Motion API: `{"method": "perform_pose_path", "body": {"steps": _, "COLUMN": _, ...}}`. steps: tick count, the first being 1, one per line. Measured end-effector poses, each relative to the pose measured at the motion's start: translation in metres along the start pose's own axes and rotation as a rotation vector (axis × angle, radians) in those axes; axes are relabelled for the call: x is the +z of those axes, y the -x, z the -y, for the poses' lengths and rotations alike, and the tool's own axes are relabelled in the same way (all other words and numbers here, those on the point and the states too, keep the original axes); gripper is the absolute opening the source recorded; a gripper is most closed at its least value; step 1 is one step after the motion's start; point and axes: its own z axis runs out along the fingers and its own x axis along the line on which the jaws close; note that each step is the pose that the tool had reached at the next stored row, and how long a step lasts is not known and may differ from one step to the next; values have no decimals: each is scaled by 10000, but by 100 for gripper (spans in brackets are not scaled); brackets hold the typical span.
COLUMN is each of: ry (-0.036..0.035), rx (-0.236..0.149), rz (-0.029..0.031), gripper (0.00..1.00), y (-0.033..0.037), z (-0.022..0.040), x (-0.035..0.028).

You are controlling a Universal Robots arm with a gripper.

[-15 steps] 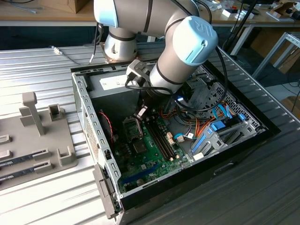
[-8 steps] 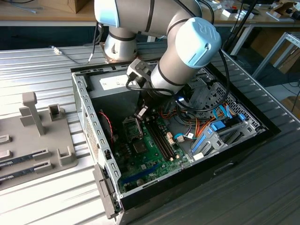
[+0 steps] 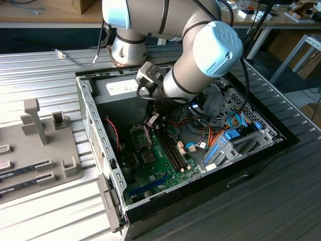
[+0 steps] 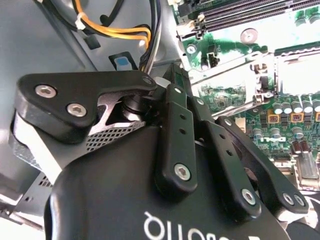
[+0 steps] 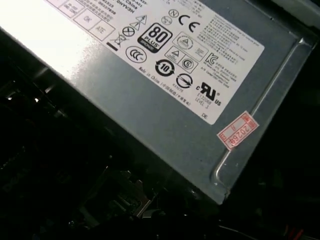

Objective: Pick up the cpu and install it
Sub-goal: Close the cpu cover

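Metal dominates: an open, grey sheet-steel computer case (image 3: 93, 125) lies on a ribbed silver table (image 3: 45, 65), with a glossy green motherboard (image 3: 155, 160) on its floor. The gripper (image 3: 150, 116), built of matte black jointed links with bright screw heads in the second wrist view (image 4: 167, 80), hangs inside the case, pinched on the cpu (image 3: 152, 119) – a small flat plate, pale and tilted in the exterior view, with only a thin dark-green edge showing in the second wrist view (image 4: 178, 75). Just below the gripper is the square, metal-framed socket (image 3: 141, 135), glaring white in the second wrist view (image 4: 295, 70). Long dark memory slots (image 3: 173, 148) run just beside the socket. Behind the gripper sits the smooth grey power-supply box (image 5: 175, 125), which carries a white label (image 5: 165, 50) crowded with round and triangular certification marks, plus a small red-and-white sticker (image 5: 238, 131) near its rounded corner. Orange and yellow wires (image 4: 110, 30) curve close by the gripper.
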Motion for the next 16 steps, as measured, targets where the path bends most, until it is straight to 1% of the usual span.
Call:
{"method": "perform_pose_path", "body": {"steps": 1, "ry": 23, "rx": -7, "rz": 14, "gripper": 11, "y": -3, "z": 5, "x": 0}}
{"method": "perform_pose_path", "body": {"steps": 2, "ry": 28, "rx": -12, "rz": 8, "gripper": 11, "y": -3, "z": 7, "x": 3}}
{"method": "perform_pose_path", "body": {"steps": 5, "ry": 73, "rx": -12, "rz": -46, "gripper": 11, "y": 12, "z": 42, "x": 33}}
{"method": "perform_pose_path", "body": {"steps": 6, "ry": 101, "rx": -13, "rz": -82, "gripper": 11, "y": 30, "z": 65, "x": 44}}
{"method": "perform_pose_path", "body": {"steps": 7, "ry": 115, "rx": -21, "rz": -100, "gripper": 11, "y": 41, "z": 77, "x": 48}}
{"method": "perform_pose_path", "body": {"steps": 11, "ry": 157, "rx": -156, "rz": -176, "gripper": 11, "y": 54, "z": 101, "x": 72}}
{"method": "perform_pose_path", "body": {"steps": 14, "ry": 188, "rx": -263, "rz": -242, "gripper": 11, "y": 64, "z": 130, "x": 115}}
{"method": "perform_pose_path", "body": {"steps": 16, "ry": 197, "rx": -303, "rz": -260, "gripper": 11, "y": 60, "z": 138, "x": 139}}
